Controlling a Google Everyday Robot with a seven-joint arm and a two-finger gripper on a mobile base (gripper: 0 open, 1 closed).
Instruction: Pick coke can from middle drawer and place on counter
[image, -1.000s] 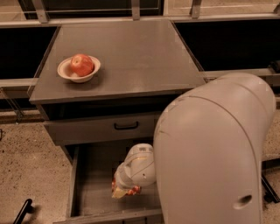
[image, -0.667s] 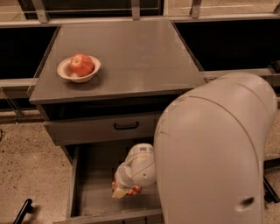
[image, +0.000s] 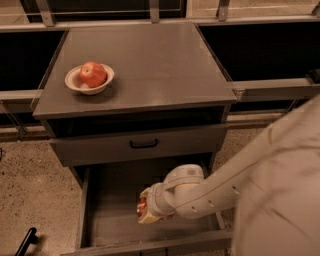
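The middle drawer (image: 107, 200) is pulled open below the counter (image: 150, 60). My arm reaches down into it from the right. My gripper (image: 145, 211) is inside the drawer, near its front middle. It is closed around the coke can (image: 142, 204), of which only a small red patch shows between the fingers. The rest of the can is hidden by the gripper. I cannot tell whether the can rests on the drawer floor or is lifted off it.
A white bowl (image: 75, 82) with a red apple (image: 93, 74) stands on the counter's left side. Above the open drawer is a closed drawer front with a black handle (image: 144, 144). My white arm body (image: 280, 200) fills the lower right. A dark object (image: 25, 241) lies on the floor at lower left.
The bulky white part of my arm has shifted right and uncovers more of the cabinet and drawer. The gripper has moved up a little in the drawer.
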